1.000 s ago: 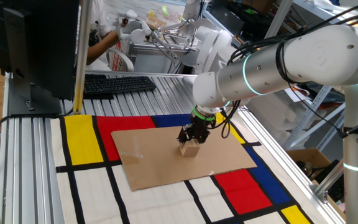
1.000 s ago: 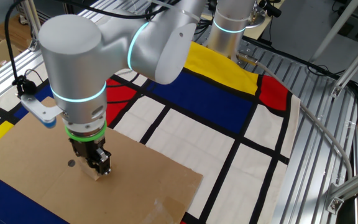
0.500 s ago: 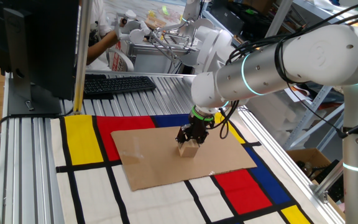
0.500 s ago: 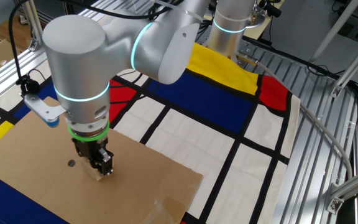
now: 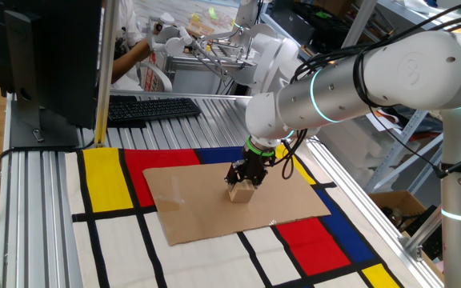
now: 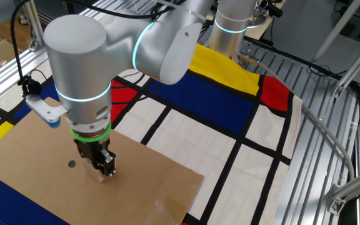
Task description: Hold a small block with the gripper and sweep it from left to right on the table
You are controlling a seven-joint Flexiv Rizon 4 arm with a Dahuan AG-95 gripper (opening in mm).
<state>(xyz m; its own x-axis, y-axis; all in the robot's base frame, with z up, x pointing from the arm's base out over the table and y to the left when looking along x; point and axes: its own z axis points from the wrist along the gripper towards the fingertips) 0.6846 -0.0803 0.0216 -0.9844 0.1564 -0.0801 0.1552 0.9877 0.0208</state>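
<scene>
Since a second ago the gripper (image 5: 242, 181) and the small block (image 5: 242, 193) have edged a little across the cardboard sheet (image 5: 190, 204): leftward in one fixed view, rightward in the other, where the arm's big joint has shifted with them. The gripper (image 6: 103, 167) points straight down with its black fingers closed on the block (image 6: 100, 175), which rests on the sheet (image 6: 161, 181) near its middle. The coloured mat (image 5: 110, 240) on the table (image 5: 30, 208) lies as before.
</scene>
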